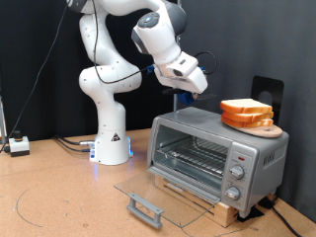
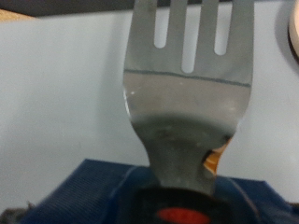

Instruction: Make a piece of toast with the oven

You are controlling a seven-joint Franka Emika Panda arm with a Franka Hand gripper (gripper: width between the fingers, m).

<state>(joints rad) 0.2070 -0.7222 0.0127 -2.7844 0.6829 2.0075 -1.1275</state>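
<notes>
The silver oven (image 1: 255,148) stands on the table at the exterior view's right. Its glass door (image 1: 163,188) lies open and flat, with the light grey handle (image 1: 144,207) at the front. The wire rack (image 1: 193,156) inside looks bare. Stacked bread slices (image 1: 247,112) rest on a wooden board on the oven's top. No single separate slice shows. My gripper (image 1: 188,83) hovers above the oven's top left corner, left of the bread. In the wrist view a metal fork-like spatula (image 2: 187,84) sticks out from the hand. My fingers do not show clearly.
The oven sits on a wooden base (image 1: 202,204). Knobs (image 1: 236,175) run down its right panel. A small white box (image 1: 18,145) and cables (image 1: 69,143) lie at the left. A black object (image 1: 267,91) stands behind the bread. My arm's white base (image 1: 111,138) is behind the door.
</notes>
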